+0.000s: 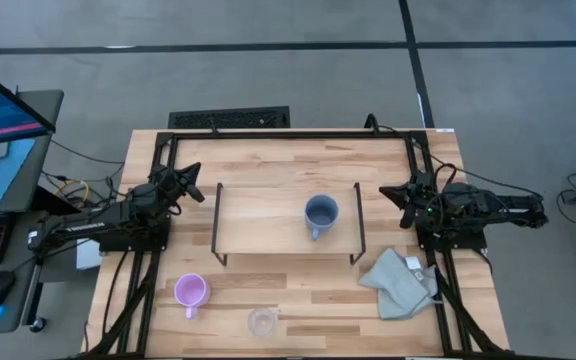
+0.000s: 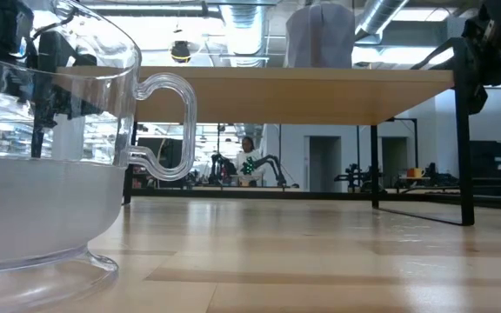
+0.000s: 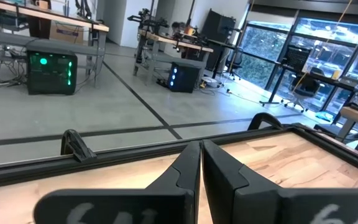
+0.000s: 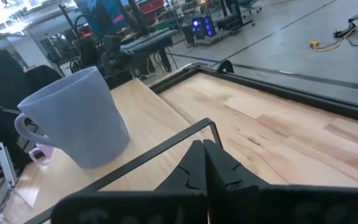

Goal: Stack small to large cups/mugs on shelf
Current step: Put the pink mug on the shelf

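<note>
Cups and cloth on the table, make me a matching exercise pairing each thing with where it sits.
Things:
1. blue mug
2. pink mug
3. glass cup
4. cloth

Places:
A. table, at its front edge
B. on the shelf
C. table, below the right tool
D. table, off the shelf's front left corner

Pairs: 1-B, 2-D, 3-A, 4-C

left gripper [image 1: 194, 182]: fingers closed, parked | right gripper [image 1: 392, 192]: fingers closed, parked
</note>
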{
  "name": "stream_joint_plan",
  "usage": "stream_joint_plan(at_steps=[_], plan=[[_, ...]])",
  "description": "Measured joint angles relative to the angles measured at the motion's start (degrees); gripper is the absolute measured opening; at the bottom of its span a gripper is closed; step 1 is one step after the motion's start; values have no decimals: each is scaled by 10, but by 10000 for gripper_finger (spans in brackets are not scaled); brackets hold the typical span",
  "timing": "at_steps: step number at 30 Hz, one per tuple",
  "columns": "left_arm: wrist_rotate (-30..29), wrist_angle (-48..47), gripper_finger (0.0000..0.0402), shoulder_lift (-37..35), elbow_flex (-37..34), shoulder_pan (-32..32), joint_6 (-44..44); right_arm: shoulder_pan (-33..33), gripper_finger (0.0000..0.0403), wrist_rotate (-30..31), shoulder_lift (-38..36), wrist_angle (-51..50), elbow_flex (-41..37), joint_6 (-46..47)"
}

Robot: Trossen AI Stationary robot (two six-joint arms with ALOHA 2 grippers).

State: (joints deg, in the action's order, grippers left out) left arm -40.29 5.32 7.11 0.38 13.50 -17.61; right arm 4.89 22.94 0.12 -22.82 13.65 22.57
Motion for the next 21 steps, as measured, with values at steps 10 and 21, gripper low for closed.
stream_joint_plan(at_steps=[10,21], plan=[[0,0,7,0,0,0,-24,0,8,0,0,-4,0,0],[40,17,7,0,16,0,39,0,21,-2,0,-11,0,0]])
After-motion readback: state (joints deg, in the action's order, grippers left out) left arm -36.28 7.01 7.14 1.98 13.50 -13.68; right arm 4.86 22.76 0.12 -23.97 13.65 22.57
